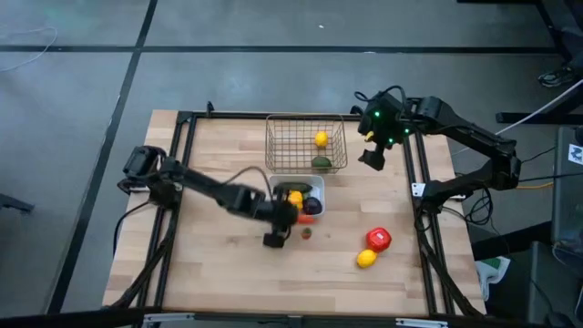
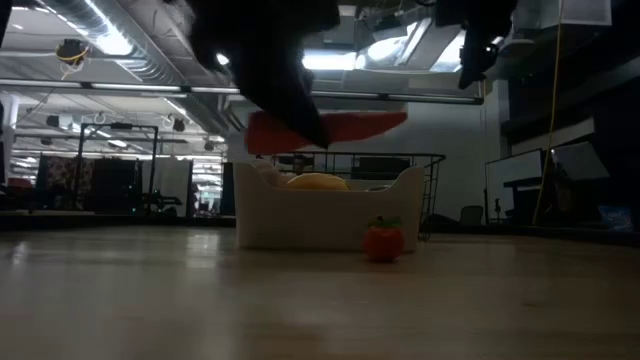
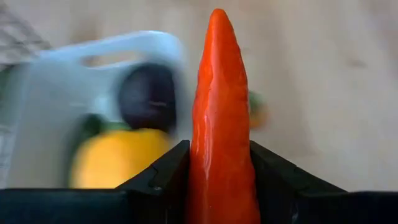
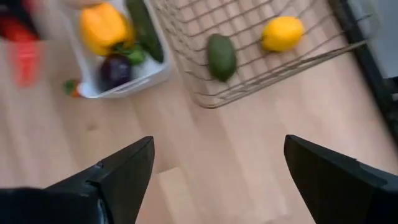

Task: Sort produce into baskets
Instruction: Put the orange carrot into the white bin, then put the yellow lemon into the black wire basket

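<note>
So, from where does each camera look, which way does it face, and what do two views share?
High: above the table, looking down; both arms show.
Low: at table height, looking across at the white tray; arms enter from above.
Left wrist: past the left gripper, shut on the carrot.
Right wrist: past the open right gripper, toward the wire basket.
Shared: all show the tray.

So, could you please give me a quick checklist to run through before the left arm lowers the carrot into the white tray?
1. Grip: left gripper shut on the carrot: ok.
2. Carrot above the white tray: not yet.
3. Free room in the tray beside the yellow pepper and purple ball: cannot tell.
4. Small tomato outside the tray on the table: ok.
5. Right gripper open, beside the wire basket, away from the tray: ok.
</note>
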`<act>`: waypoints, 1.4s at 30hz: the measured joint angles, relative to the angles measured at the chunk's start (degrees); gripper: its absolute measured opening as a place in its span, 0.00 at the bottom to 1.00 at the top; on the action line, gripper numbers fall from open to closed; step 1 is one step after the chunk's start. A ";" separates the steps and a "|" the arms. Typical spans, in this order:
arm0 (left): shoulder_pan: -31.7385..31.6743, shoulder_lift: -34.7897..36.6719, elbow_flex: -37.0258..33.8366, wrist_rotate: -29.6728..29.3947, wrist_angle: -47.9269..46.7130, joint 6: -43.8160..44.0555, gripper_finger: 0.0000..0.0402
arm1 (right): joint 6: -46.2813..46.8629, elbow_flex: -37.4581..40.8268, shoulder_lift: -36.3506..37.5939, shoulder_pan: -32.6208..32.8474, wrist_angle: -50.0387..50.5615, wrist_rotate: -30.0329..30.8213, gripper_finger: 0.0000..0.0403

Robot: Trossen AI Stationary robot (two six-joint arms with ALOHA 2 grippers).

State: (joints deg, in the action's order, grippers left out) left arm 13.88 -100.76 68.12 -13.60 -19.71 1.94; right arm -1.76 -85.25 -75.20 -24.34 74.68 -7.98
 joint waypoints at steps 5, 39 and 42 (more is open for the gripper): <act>-6.84 0.06 0.00 -0.33 2.84 -4.04 0.36 | 1.73 0.02 0.00 0.08 0.45 -8.62 0.88; -15.92 0.06 0.09 -0.07 3.74 -2.76 0.59 | 9.36 0.07 -0.32 29.00 -4.95 -9.86 0.88; -15.92 0.06 0.09 -0.07 3.74 -2.77 0.59 | 11.19 1.23 -0.72 33.63 -4.91 -6.33 0.88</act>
State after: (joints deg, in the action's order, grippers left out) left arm -2.04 -100.71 68.20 -13.67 -15.97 -0.83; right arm 9.43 -84.02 -75.92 9.30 69.77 -14.31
